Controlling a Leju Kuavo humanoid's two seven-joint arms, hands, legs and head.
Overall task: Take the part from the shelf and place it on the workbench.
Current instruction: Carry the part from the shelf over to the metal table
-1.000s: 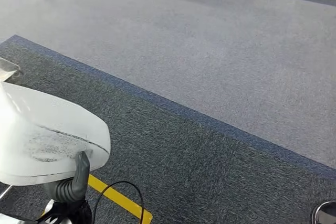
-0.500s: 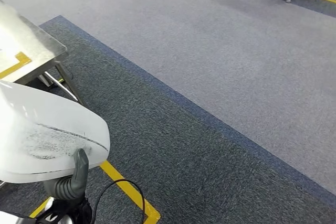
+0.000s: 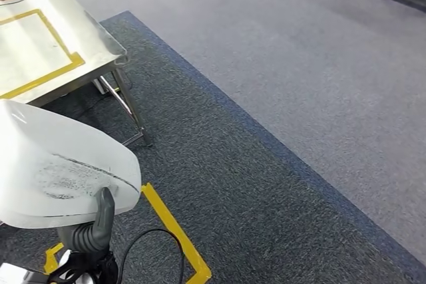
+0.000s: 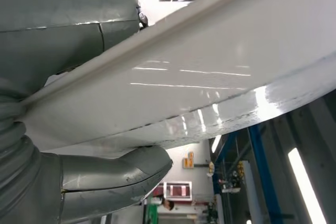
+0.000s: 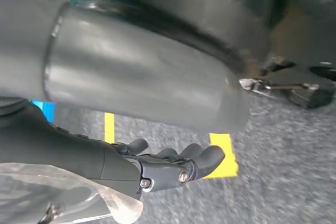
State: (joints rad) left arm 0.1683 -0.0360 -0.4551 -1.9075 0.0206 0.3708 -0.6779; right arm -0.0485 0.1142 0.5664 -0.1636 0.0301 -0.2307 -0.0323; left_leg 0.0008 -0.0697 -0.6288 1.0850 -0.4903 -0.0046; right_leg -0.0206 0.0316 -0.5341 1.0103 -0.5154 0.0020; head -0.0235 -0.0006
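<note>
left hand (image 3: 93,231) grips a smooth, glossy white curved part (image 3: 60,171).

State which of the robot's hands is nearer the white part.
Left: the left hand grips the white part. The right hand hangs empty over the carpet, apart from it.

The white part (image 3: 60,171) runs off the head view's left edge and hides most of the left hand (image 3: 93,231) beneath it, so just a grey thumb shows. The workbench (image 3: 45,51) beyond the part is cut off by the same edge.
</note>
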